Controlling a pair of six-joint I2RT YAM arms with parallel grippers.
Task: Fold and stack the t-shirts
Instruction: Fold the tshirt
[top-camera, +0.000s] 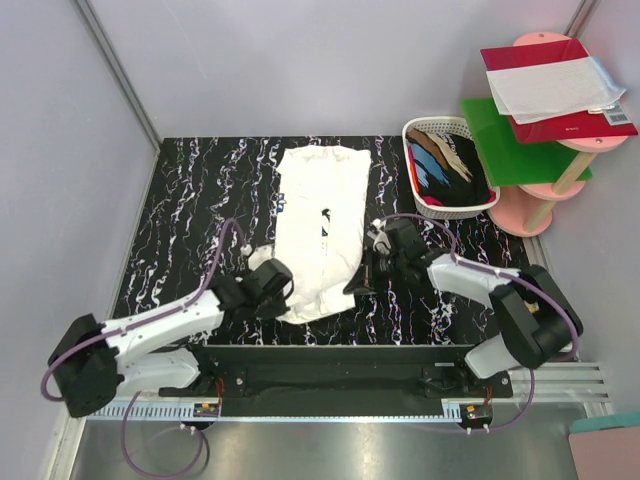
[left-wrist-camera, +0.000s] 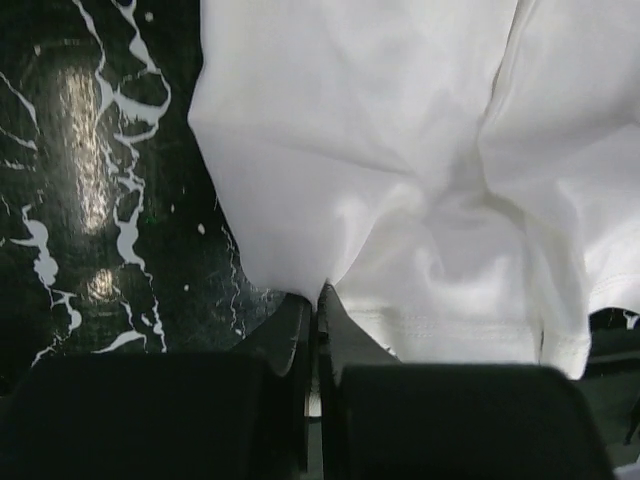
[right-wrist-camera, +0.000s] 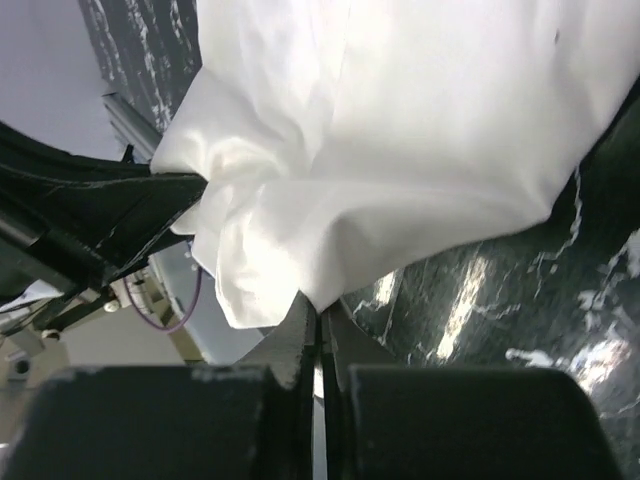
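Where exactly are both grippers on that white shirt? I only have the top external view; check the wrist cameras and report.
Observer: In the left wrist view, the left gripper has its jaws closed together on the edge of the white t-shirt.
Operator: Now report the right one.
Observer: In the right wrist view, the right gripper is shut too, pinching a bunched corner of the cloth.
Operator: Find me the hem.
Observer: A stitched hem shows in the left wrist view, just beside the closed tips.
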